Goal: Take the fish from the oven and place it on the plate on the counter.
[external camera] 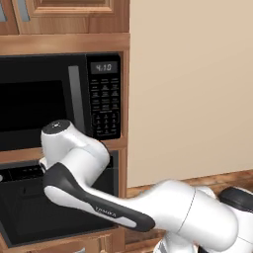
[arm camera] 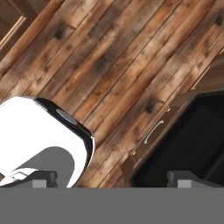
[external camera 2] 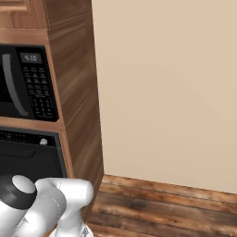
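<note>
Fingers (arm camera: 41, 178) spread wide with nothing between them, seen in the hand view as two small dark tips low in the frame; gripper (arm camera: 111, 179) points down at brown plank flooring (arm camera: 109, 57), with a dark panel edge and a small silver handle (arm camera: 154, 131) to one side, likely the oven front though I cannot be sure; large black built-in oven (external camera: 29, 212) sits below the black microwave with keypad and clock display (external camera: 59, 94), its door appearing closed; white arm (external camera: 99, 197) crosses in front of it; slender dark fish not discernible, presumably inside on a rack. Judgement: step in hand is reaching the oven door; best to tilt the hand toward the oven door and lower it, square the open jaws across the door handle, then pull along the hinge arc, not straight out.
</note>
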